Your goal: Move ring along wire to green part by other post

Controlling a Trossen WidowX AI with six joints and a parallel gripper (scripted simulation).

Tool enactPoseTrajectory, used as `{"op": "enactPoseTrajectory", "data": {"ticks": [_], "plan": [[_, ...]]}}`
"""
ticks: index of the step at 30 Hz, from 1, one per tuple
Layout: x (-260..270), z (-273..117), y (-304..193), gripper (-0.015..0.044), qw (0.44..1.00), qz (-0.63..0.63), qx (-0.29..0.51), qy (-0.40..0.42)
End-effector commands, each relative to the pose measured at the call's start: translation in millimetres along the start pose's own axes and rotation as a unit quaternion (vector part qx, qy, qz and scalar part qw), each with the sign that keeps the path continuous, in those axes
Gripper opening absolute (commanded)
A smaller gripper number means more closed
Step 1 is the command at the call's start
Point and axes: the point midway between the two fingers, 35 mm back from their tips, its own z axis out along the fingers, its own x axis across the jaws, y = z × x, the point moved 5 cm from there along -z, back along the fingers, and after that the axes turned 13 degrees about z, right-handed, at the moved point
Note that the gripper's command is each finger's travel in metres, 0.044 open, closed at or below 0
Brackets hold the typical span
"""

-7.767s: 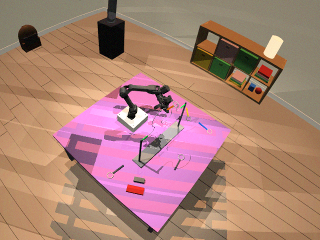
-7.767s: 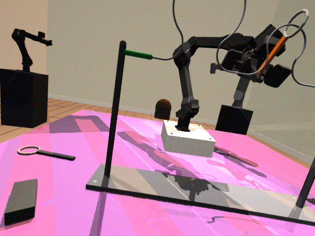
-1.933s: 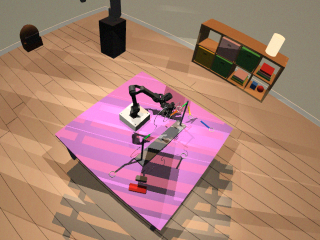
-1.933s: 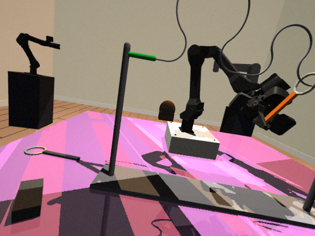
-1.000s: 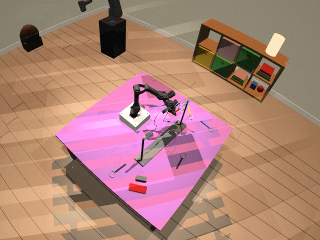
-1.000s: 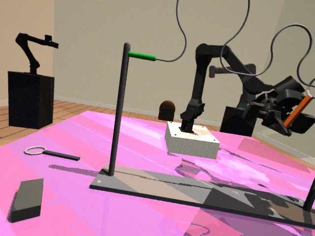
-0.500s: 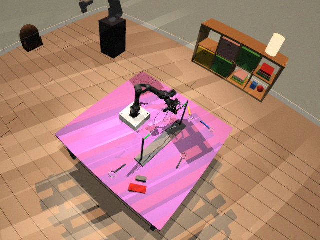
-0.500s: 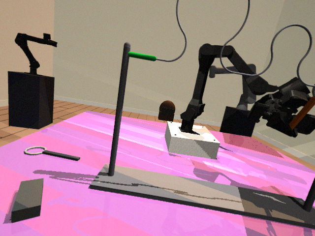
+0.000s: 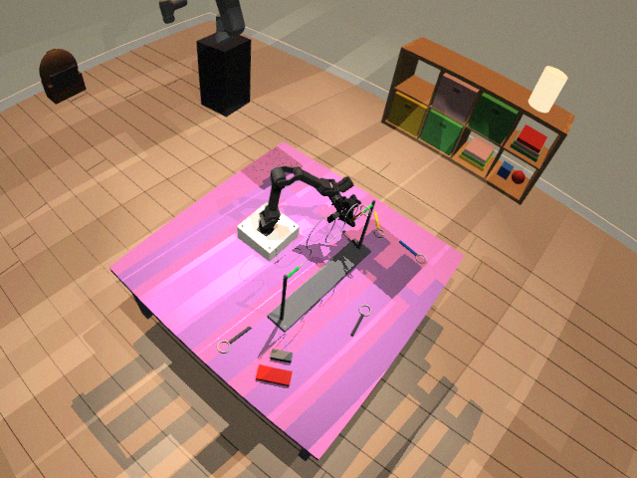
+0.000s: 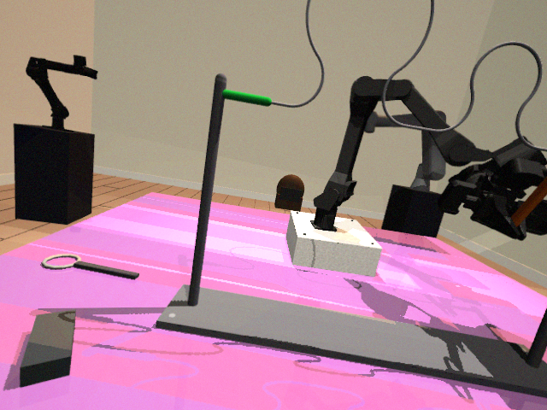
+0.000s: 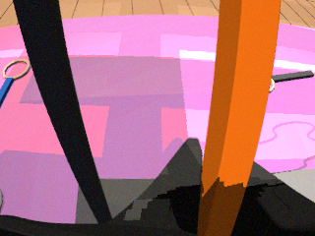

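Note:
My gripper is shut on the orange handle, beside the far post. The pale ring shows small in the top view, close to that post's green part; it is outside the exterior view and the wrist view, and I cannot tell exactly where the wire passes through it. The thin grey wire winds in loops from there to the green part at the near post. Whether anything touches the grey wire is too small to tell.
The grey base plate lies under the wire. A yellow-handled ring, a blue-handled ring and two dark-handled rings lie on the table. A grey block and a red block lie beyond the near post.

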Motion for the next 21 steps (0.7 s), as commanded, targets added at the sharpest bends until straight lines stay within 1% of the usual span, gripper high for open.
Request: {"op": "enactPoseTrajectory", "data": {"ticks": [1, 21], "plan": [[2.7, 0.1, -1.0, -0.015, 1.0, 0.0, -0.001, -0.002], [0.0, 7.6, -16.7, -0.015, 1.0, 0.0, -0.001, -0.002]]}}
